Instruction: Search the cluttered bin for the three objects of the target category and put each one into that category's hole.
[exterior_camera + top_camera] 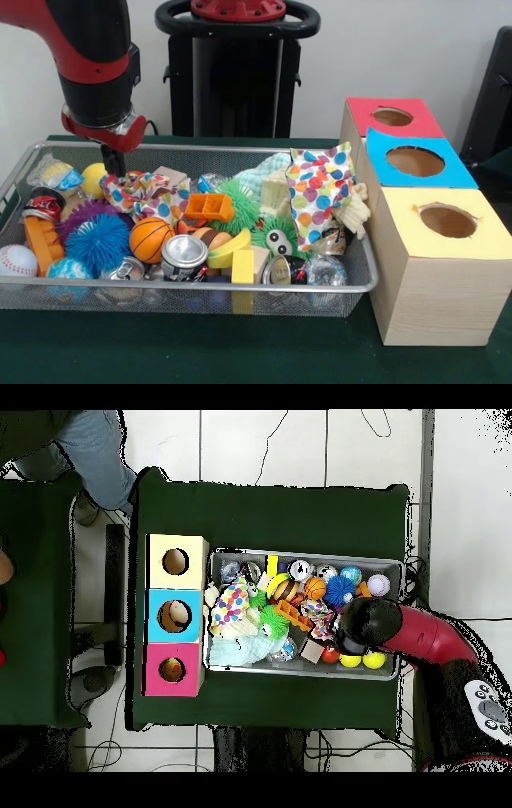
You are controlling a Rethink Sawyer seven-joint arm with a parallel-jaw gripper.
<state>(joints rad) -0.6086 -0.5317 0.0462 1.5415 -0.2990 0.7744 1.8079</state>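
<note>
A wire mesh bin (240, 286) holds a heap of toys. Among them are a small basketball (150, 238), a baseball (17, 260), a blue spiky ball (97, 238), a yellow ball (94, 179), drink cans (184, 256) and a green fuzzy toy with eyes (276, 234). My gripper (114, 162) reaches down into the bin's far left corner, beside the yellow ball and a polka-dot cloth (144, 192). In the overhead view the arm's wrist (366, 625) hides the gripper. The polka-dot cloth hangs from its fingertips.
Beside the bin stand three wooden boxes, each with a round hole in a coloured top: red (364, 120), blue (458, 170), yellow (416, 240). A polka-dot pouch (320, 188) leans at the bin's end nearest them. A person's leg (100, 449) shows in the overhead view.
</note>
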